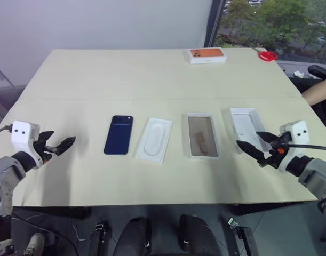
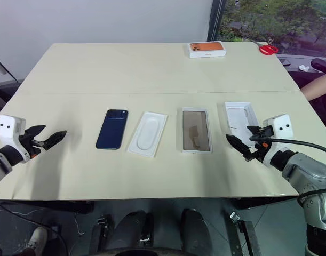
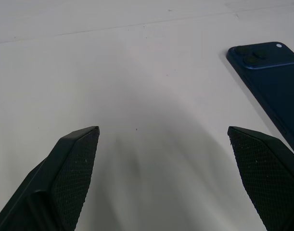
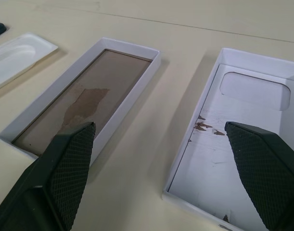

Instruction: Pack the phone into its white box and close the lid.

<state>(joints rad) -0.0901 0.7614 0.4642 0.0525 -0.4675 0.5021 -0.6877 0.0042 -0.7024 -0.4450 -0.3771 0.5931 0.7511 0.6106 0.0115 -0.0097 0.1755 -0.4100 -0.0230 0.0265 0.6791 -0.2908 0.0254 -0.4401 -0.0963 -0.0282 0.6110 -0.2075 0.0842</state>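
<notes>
- Four flat items are laid in a row across the near half of the pale table [image 1: 152,74]: from the robot's left, the phone [image 1: 118,135], a thin white insert [image 1: 154,140], the white box [image 1: 202,135] and the lid [image 1: 245,124].
- The phone is seen lying flat with its dark blue back and camera lenses facing up, just beside the insert and apart from the white box.
- The white box is seen open side up, with a brownish-grey floor carrying a torn patch; nothing is held inside it.
- The lid is laid inside-up just beside the white box, on the robot's right of it, with a plain white interior and a rounded cut-out at its far end.
- The left gripper [image 1: 55,145] is held above bare table to the left of the phone, its fingers [image 3: 74,168] spread wide and nothing gripped between them.
- The right gripper [image 1: 259,148] is held at the near end of the lid, its fingers [image 4: 65,173] likewise spread wide and empty; in the right wrist view the white box and the lid are seen beyond them.
- An orange-topped box [image 1: 206,55] and red scissors [image 1: 268,55] are seen at the far edge of the table, well apart from the row.
- A person's forearm [image 1: 318,89] is seen at the right edge of the table.
</notes>
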